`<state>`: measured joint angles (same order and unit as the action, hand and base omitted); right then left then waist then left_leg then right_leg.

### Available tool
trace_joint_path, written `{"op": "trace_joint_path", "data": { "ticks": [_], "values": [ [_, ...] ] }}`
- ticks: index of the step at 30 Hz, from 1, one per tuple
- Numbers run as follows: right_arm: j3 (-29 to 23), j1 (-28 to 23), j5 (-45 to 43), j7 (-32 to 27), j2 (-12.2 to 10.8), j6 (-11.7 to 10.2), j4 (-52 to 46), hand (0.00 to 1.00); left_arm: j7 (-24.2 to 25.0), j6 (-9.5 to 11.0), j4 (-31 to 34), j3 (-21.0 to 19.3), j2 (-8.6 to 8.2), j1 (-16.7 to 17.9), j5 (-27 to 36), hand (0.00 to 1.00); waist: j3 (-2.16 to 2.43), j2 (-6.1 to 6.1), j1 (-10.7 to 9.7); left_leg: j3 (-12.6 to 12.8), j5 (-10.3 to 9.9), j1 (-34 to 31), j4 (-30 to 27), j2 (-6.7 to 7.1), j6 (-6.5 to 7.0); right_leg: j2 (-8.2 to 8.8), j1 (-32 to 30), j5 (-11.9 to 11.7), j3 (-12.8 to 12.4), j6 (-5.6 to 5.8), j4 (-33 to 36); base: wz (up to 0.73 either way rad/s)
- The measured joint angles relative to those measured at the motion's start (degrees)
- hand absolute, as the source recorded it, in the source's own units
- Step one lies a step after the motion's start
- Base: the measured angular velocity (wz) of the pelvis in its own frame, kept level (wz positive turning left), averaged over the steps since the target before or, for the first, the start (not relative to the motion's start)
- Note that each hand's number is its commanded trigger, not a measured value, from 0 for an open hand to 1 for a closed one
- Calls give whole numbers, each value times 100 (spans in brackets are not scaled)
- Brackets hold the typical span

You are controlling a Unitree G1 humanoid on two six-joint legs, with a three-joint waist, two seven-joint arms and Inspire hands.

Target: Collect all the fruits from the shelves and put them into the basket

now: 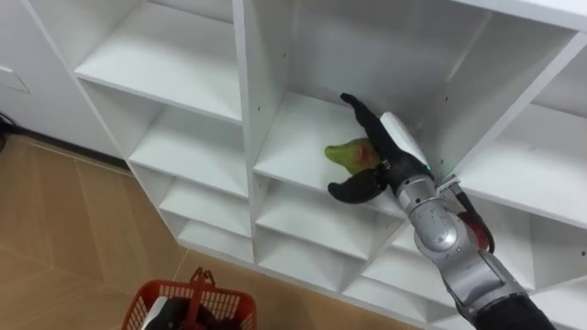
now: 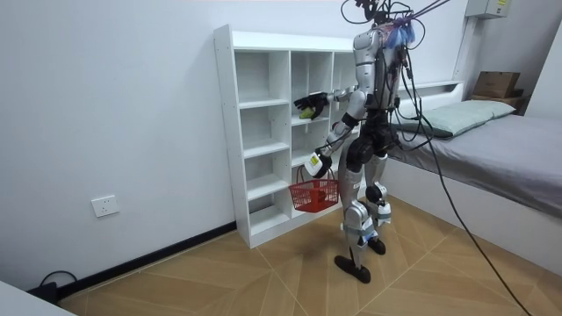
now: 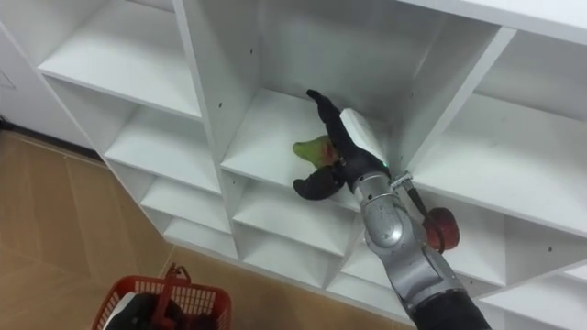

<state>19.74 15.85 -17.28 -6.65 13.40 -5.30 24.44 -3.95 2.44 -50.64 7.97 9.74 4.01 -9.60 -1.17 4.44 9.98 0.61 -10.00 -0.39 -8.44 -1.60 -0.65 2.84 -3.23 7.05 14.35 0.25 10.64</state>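
Right robot hand (image 1: 385, 145) open around green fruit (image 1: 346, 154) at closet shelf (image 1: 292, 137).

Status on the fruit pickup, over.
Right hand open around green fruit in closet compartment. Left hand holding red basket, low. Nothing blocking.

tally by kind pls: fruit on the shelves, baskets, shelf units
fruit: 2
red basket: 1
white shelf unit: 1
total: 4
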Motion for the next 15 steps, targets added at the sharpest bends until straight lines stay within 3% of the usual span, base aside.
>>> {"op": "trace_joint_path", "data": {
  "ticks": [15],
  "values": [
    [28,104,0,192,1,57,2,0,87,-2,-100,23,-16,-34,-5,100,-2,-1,-7,1,-1,-25,0,-1,1,1,-21,0,8,0,10,0]
  ]
}}
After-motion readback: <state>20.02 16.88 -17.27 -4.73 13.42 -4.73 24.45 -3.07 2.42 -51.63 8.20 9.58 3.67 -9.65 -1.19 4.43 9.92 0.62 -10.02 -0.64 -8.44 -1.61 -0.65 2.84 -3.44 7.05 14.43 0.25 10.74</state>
